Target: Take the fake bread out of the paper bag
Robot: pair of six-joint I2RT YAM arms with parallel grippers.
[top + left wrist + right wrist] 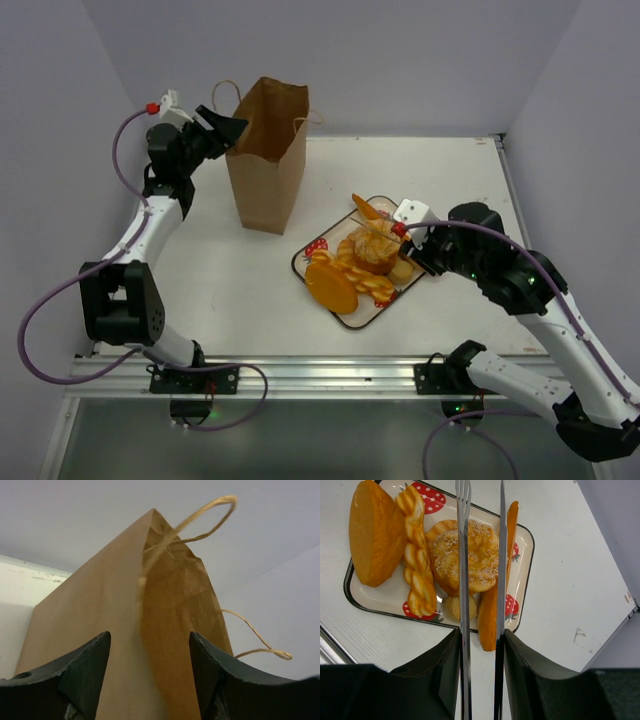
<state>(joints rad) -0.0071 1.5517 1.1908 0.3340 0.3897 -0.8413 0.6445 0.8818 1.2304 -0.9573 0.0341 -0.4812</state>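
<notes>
The brown paper bag stands upright at the back left, its handles up; it fills the left wrist view. My left gripper is open at the bag's top left corner, one finger either side of the corner fold. The fake bread lies on the strawberry tray: thick cut chunk of loaf, braided loaf, seeded ring doughnut, baguette, small bun. My right gripper is shut on metal tongs, whose arms reach over the doughnut and baguette.
The tray sits mid-table, right of the bag. The baguette's near end overhangs the tray rim. Walls stand close behind and to both sides. The table's right edge runs beyond the right arm.
</notes>
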